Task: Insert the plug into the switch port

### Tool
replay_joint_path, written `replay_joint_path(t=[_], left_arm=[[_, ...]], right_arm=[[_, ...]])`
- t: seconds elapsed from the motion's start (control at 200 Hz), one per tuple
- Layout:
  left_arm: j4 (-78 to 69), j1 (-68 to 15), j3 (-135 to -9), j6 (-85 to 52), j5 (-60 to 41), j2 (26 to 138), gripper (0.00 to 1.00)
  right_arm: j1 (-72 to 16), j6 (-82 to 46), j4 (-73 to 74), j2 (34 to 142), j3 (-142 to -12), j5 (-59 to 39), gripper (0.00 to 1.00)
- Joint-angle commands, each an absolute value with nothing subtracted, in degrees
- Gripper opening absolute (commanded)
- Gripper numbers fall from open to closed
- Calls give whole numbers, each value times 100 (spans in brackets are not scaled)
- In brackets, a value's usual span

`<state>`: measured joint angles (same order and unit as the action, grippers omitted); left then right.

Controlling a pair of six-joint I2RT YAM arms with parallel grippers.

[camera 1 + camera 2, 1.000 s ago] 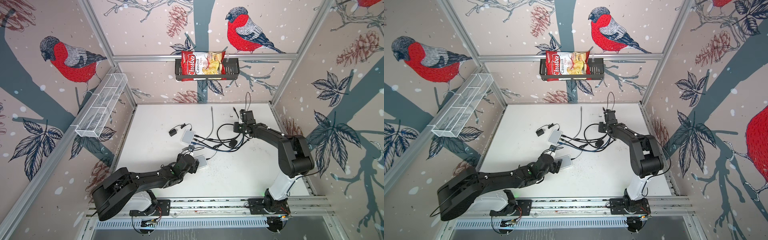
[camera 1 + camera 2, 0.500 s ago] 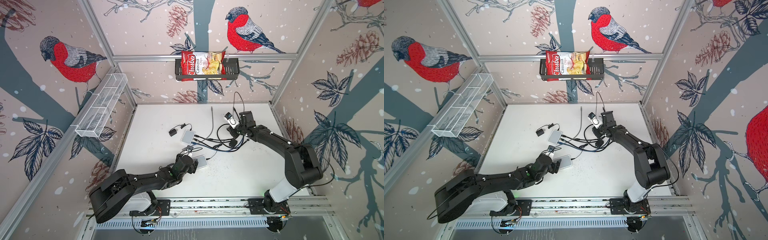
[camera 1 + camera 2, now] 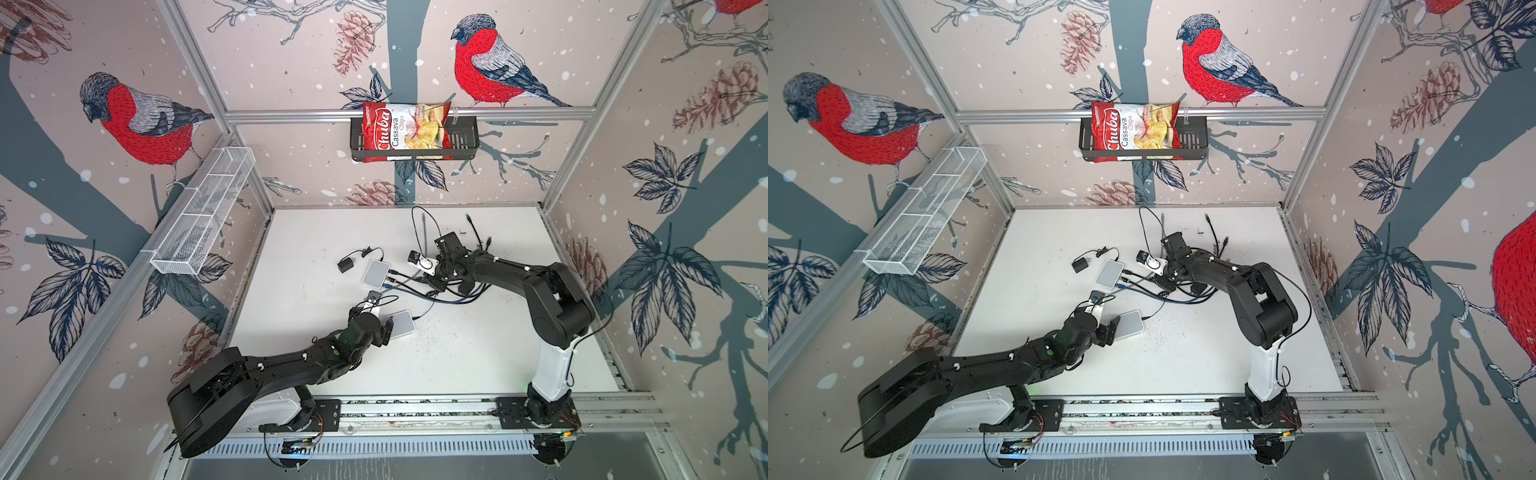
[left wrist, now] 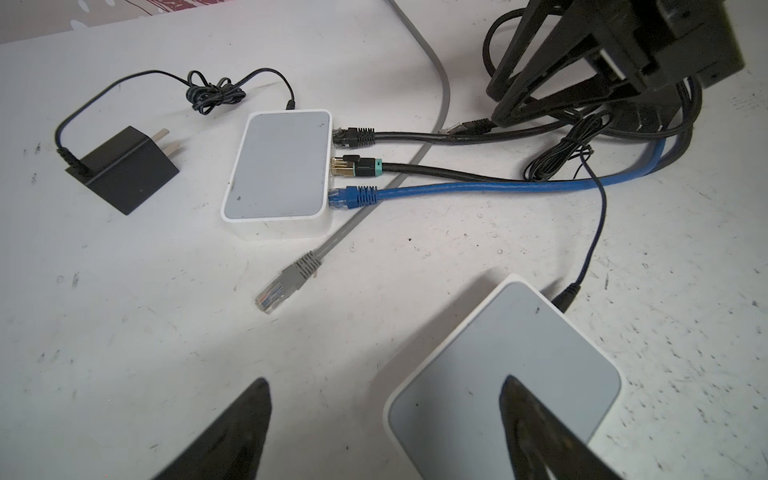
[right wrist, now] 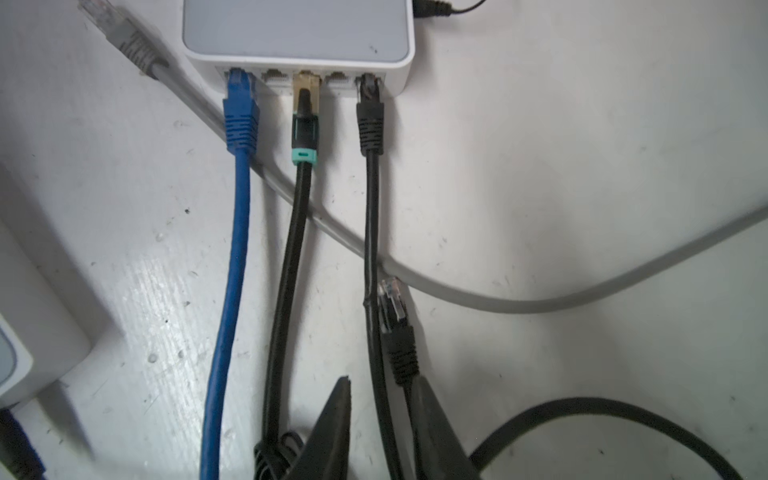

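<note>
White table (scuffed) carries far switch, near switch, black adapter, loose grey plug, cables.

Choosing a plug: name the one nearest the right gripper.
The loose black plug, clear-tipped, just ahead of the right gripper; blue, gold and another black one sit in the switch, grey lies apart.

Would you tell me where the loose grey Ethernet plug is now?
In the left wrist view, the grey Ethernet plug lies on the table between the switch with three cables and the other switch, nearest the blue plug.
</note>
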<state>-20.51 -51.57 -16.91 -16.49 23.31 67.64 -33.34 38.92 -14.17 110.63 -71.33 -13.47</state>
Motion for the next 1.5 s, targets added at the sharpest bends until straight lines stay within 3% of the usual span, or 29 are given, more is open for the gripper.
replay_joint_path(t=[0.0, 0.4, 0.54, 0.956, 1.026, 1.111, 1.286, 1.496], left_arm=[[-2195, -5142, -1647, -1640, 2441, 6699, 85], [-2220, -5124, -1614, -1646, 2420, 6653, 85], [-2230, -5112, -1626, -1645, 2425, 6657, 85], [-2141, -5114, -1640, -1721, 2392, 6618, 85], [-2129, -5110, -1630, -1736, 2391, 6597, 85], [-2124, -5114, -1624, -1747, 2392, 6577, 85], [-2083, -5115, -1624, -1747, 2370, 6557, 85], [-2092, -5115, -1626, -1734, 2369, 6547, 85]], right_arm=[[-3348, 4107, -1602, 11210, -7295, -1138, 27], [-3354, 4458, -1952, 11666, -7501, -586, 27], [-3345, 4606, -1911, 11849, -7657, -603, 11], [-3243, 4711, -1223, 11646, -7901, -679, 0], [-3248, 4702, -1200, 11601, -7923, -776, 3], [-3244, 4720, -1309, 11631, -7984, -850, 15], [-3230, 4881, -1767, 11829, -8124, -1038, 29], [-3217, 4912, -1957, 12055, -8272, -1217, 33]])
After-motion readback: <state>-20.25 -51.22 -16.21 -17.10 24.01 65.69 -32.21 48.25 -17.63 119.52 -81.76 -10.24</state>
